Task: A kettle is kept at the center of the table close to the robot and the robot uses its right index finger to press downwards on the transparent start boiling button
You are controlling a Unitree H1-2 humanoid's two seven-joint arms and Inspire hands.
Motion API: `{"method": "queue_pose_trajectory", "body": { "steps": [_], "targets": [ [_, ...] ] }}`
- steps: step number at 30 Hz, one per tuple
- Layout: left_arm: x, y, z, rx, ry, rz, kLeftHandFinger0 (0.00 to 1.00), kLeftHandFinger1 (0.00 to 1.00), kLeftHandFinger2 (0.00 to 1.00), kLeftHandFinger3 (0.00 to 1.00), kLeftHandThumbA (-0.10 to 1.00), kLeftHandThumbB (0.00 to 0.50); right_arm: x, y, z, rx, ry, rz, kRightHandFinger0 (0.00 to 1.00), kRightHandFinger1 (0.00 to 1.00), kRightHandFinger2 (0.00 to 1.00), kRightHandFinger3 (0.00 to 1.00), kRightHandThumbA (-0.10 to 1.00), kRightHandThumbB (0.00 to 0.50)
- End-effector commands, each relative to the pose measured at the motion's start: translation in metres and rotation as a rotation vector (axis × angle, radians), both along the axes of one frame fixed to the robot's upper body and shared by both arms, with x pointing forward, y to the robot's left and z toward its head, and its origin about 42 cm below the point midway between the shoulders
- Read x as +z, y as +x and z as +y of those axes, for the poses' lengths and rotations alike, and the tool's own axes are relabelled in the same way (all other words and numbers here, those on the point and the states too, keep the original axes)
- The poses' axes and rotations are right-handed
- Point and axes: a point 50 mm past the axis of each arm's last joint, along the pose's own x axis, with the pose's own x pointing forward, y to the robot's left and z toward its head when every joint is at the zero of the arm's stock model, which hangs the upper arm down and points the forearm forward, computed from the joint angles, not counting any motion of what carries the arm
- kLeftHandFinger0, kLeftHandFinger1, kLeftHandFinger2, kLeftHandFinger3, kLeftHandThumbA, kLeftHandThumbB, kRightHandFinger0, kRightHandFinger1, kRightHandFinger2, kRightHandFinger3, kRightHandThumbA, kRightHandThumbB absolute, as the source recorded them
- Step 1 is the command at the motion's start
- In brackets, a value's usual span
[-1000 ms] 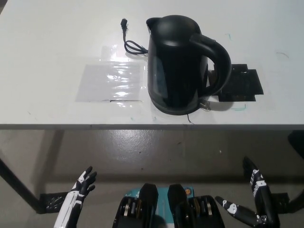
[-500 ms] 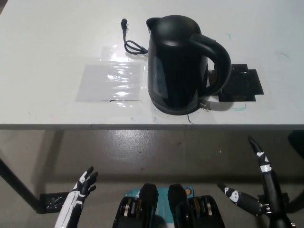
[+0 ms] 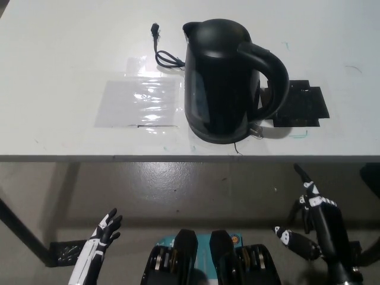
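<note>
A black electric kettle (image 3: 225,80) stands upright on the white table (image 3: 71,53), near its front edge, handle toward the right. The start button (image 3: 256,128) shows as a small clear tab at the foot of the handle. My black right hand (image 3: 314,219) is below the table's front edge at the lower right, well short of the kettle, one finger stretched up and forward, the rest curled, holding nothing. My white left hand (image 3: 101,237) rests low at the lower left, fingers apart and empty.
A black cord (image 3: 161,50) with its plug lies behind the kettle on the left. A clear plastic sheet (image 3: 139,101) is taped flat left of the kettle. Black tape patches (image 3: 303,105) lie right of it. A table leg (image 3: 21,231) crosses the lower left.
My right hand has risen toward the table edge and moved a little left, its other fingers curling in. The left hand and the kettle stay put.
</note>
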Motion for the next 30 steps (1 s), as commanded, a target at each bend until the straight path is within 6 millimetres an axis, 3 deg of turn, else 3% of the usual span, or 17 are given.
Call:
{"method": "queue_pose_trajectory", "body": {
  "steps": [1, 3, 5, 10, 19, 25, 30],
  "targets": [
    [0.018, 0.012, 0.002, -0.020, -0.008, -0.090, 1.00, 1.00, 1.00, 1.00, 1.00, 0.248, 0.050, 0.030, 0.017, -0.150, -0.271, -0.164, 0.00, 0.00, 0.00, 1.00, 1.00, 0.165],
    [0.019, 0.011, 0.002, -0.015, 0.002, -0.080, 1.00, 1.00, 1.00, 1.00, 1.00, 0.272, 0.051, 0.033, 0.018, -0.154, -0.287, -0.160, 0.00, 0.00, 0.00, 1.00, 1.00, 0.175],
    [0.019, 0.012, 0.002, -0.018, 0.000, -0.088, 1.00, 1.00, 1.00, 1.00, 1.00, 0.257, 0.052, 0.035, 0.019, -0.158, -0.301, -0.161, 0.00, 0.00, 0.00, 1.00, 1.00, 0.182],
    [0.019, 0.015, 0.003, -0.021, -0.009, -0.090, 1.00, 1.00, 1.00, 1.00, 1.00, 0.271, 0.055, 0.044, 0.023, -0.167, -0.318, -0.146, 0.00, 0.00, 0.00, 1.00, 1.00, 0.210],
    [0.018, 0.014, 0.003, -0.026, -0.006, -0.088, 1.00, 1.00, 1.00, 1.00, 1.00, 0.252, 0.048, 0.053, 0.025, -0.175, -0.334, -0.132, 0.00, 0.00, 0.00, 1.00, 1.00, 0.206],
    [0.021, 0.016, 0.001, -0.025, -0.014, -0.091, 1.00, 1.00, 1.00, 1.00, 1.00, 0.279, 0.045, 0.059, 0.024, -0.176, -0.323, -0.094, 0.00, 0.00, 0.00, 1.00, 1.00, 0.203],
    [0.020, 0.015, 0.001, -0.028, -0.015, -0.092, 1.00, 1.00, 1.00, 1.00, 1.00, 0.265, 0.040, 0.064, 0.026, -0.159, -0.302, -0.065, 0.00, 0.00, 0.00, 1.00, 1.00, 0.200]
  ]
}}
